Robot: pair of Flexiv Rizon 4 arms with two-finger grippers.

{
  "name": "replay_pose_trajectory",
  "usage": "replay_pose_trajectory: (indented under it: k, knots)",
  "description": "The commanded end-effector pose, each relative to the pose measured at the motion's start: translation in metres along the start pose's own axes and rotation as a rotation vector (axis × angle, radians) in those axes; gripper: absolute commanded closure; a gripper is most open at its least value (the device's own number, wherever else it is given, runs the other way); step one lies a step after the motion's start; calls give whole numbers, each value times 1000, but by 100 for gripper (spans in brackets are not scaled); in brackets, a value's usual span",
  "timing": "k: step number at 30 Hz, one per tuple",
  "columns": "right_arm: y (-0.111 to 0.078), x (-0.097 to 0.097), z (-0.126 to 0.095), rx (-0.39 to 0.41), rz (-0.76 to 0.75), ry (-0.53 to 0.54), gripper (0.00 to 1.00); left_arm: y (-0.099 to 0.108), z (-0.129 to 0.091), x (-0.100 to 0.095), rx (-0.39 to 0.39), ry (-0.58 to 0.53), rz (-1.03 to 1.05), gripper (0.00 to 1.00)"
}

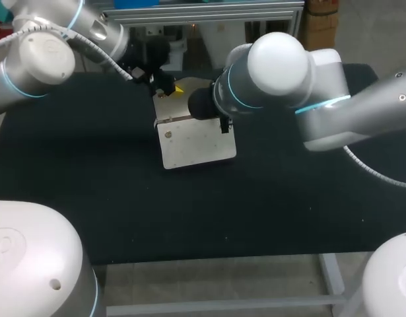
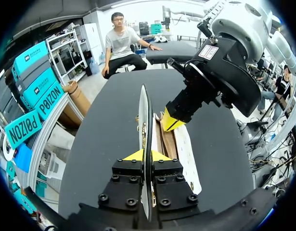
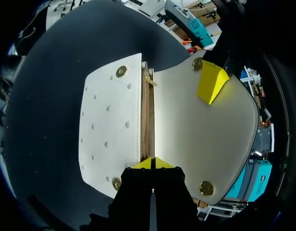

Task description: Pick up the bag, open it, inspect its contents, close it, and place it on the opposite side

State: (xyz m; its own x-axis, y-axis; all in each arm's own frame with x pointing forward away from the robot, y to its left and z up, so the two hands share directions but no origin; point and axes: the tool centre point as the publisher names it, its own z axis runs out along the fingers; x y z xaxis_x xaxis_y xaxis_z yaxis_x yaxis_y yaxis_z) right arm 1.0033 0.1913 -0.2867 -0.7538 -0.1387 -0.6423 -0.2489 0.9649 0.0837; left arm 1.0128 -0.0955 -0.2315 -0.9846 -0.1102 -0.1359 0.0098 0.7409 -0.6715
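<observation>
Where my left hand (image 2: 148, 155) pinches shut, its two yellow tips press from either side on the thin edge of the bag's flap (image 2: 144, 110), which stands upright on edge between them. Just ahead of it my right hand (image 3: 151, 163) is closed narrow too, its tips gripping the rim of the bag's body at the brown lining (image 3: 148, 120), between the front panel (image 3: 111, 125) and the flap.

The white bag (image 1: 196, 142) is open. Seen from my right wrist, the flap spreads out to one side of that hand and the dotted front panel to the other, with brass studs (image 3: 121, 71) near their corners. One yellow tip of my left hand lies against the flap's inner face.

The bag is near the middle of the dark worktop (image 1: 90, 172), a little toward the far side. I cannot tell whether its base touches the surface. My left arm comes in from the far left and my right arm from the right. Both hands meet at the bag's top.
</observation>
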Motion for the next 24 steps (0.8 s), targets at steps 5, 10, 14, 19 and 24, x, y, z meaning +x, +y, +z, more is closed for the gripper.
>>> replay_pose_trajectory:
  k: [5, 10, 14, 19, 24]
  knots:
    - [4, -1, 16, 16, 2, 44, 100, 2, -4, 3, 17, -6, 1, 100]
    - [4, 6, 18, 14, -5, 67, 100, 2, -3, 3, 27, -7, -8, 100]
    - [3, 11, 19, 16, -3, 80, 100, 2, -3, 2, 36, -10, -14, 100]
    - [3, 18, 16, 16, -1, 89, 100, 2, -3, 1, 45, -22, -28, 100]
    - [4, 26, 13, 36, -1, 104, 100, 2, -4, 0, 53, -37, -41, 100]
